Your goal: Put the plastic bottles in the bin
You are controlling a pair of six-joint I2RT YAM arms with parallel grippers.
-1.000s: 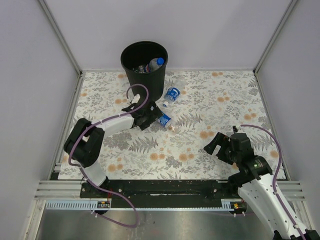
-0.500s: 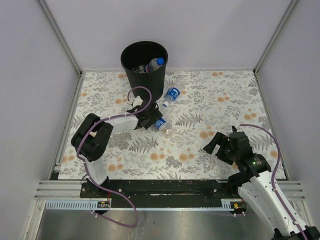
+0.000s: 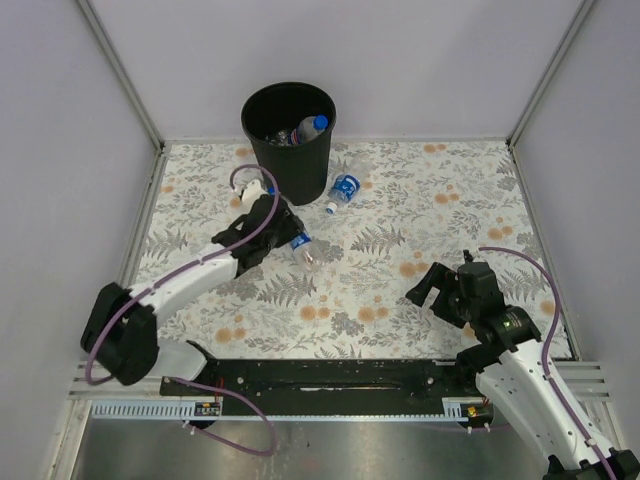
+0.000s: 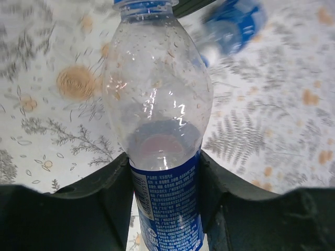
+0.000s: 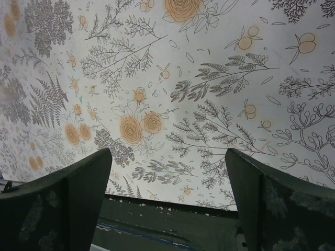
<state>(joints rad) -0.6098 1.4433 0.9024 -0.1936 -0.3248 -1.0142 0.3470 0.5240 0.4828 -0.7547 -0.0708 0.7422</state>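
My left gripper [image 3: 289, 237] is shut on a clear plastic bottle [image 3: 303, 248] with a blue label, held above the table just in front of the bin. In the left wrist view, both jaws press on the label of this bottle [image 4: 159, 120], and its blue cap points away from the camera. A second blue-labelled bottle [image 3: 344, 190] lies on the table to the right of the bin and shows blurred in the left wrist view [image 4: 230, 25]. The black round bin [image 3: 262, 140] stands at the back with bottles [image 3: 309, 128] inside. My right gripper [image 3: 430, 286] hangs open and empty at the near right [image 5: 167, 178].
A floral cloth [image 3: 430, 200] covers the table. Metal frame posts [image 3: 128, 85] and pale walls close in the left, right and back sides. A black rail [image 3: 320, 375] runs along the near edge and shows under the right gripper [image 5: 172, 219].
The left gripper has shut on the blue-labelled bottle and raised it off the cloth, shifting slightly left as its elbow swung out to the left. The right arm has stayed still.
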